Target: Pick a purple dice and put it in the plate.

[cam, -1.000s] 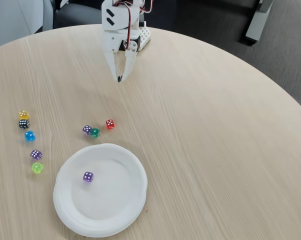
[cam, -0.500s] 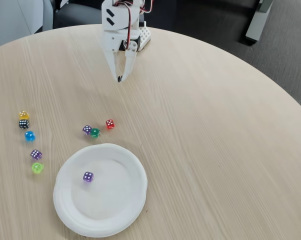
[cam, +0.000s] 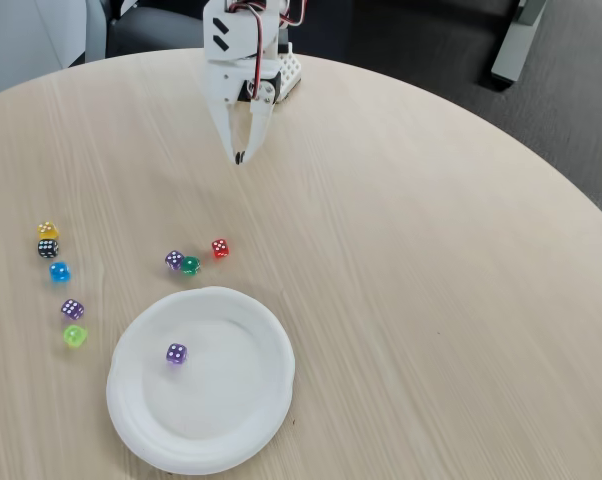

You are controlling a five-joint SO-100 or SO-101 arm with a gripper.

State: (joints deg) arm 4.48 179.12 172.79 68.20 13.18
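Note:
In the fixed view a white paper plate (cam: 231, 420) lies near the table's front edge, and one purple dice (cam: 176, 354) rests inside it, left of centre. A second purple dice (cam: 174, 260) sits on the table just above the plate, touching a green die (cam: 190, 266). A third purple dice (cam: 72, 309) lies further left. My white gripper (cam: 239, 157) hangs at the far side of the table, its fingers pointing down and shut with nothing between them, well away from every die.
A red die (cam: 220, 248) lies right of the green one. At the left, a yellow die (cam: 47, 230), a black die (cam: 47, 248), a blue die (cam: 60, 272) and a lime die (cam: 75, 336) are scattered. The round wooden table's right half is bare.

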